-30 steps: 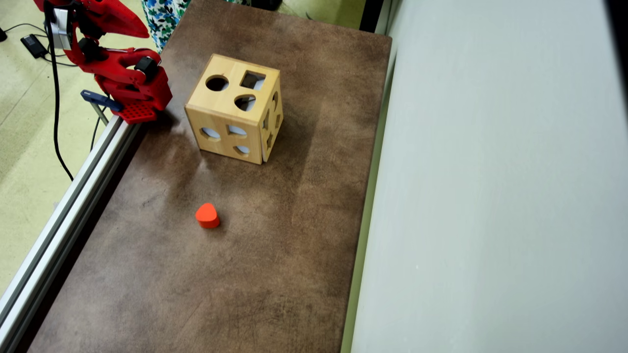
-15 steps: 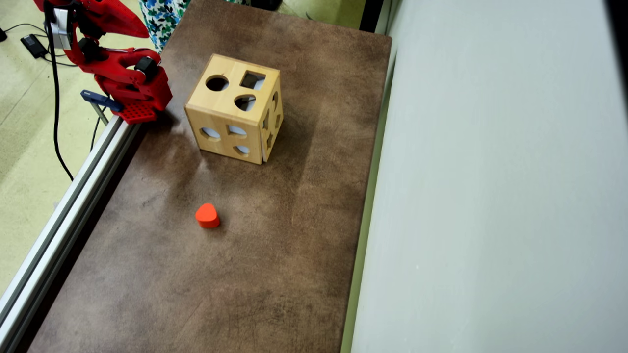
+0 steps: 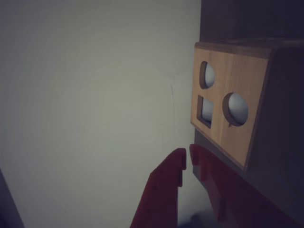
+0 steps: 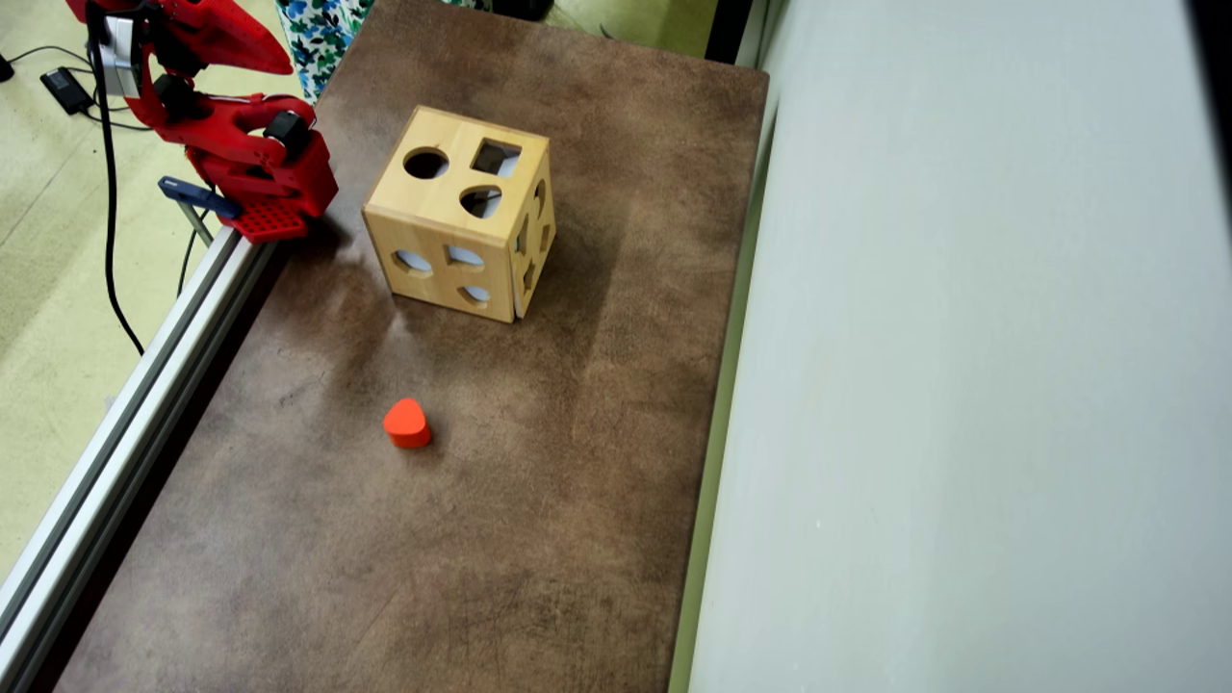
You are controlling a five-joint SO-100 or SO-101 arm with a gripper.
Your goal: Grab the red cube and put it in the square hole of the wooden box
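Observation:
The red cube shows in neither view. The wooden box (image 4: 445, 192) stands on the brown table toward its far end, its top face carrying a round hole, a heart-shaped hole and the square hole (image 4: 496, 157). The wrist view, lying on its side, shows the same face of the box (image 3: 223, 137) with the square hole (image 3: 205, 110). My gripper (image 3: 187, 156) is shut with nothing between its red fingers, and its tips sit high above the table, well away from the box. From overhead the gripper (image 4: 279, 64) is folded back over the arm's base at the top left, away from the box.
An orange-red heart-shaped block (image 4: 406, 423) lies on the table (image 4: 539, 500) nearer the front. A pale grey wall (image 4: 962, 337) runs along the right side. An aluminium rail (image 4: 125, 423) borders the left edge, with a blue clamp (image 4: 197, 197) at the arm's base.

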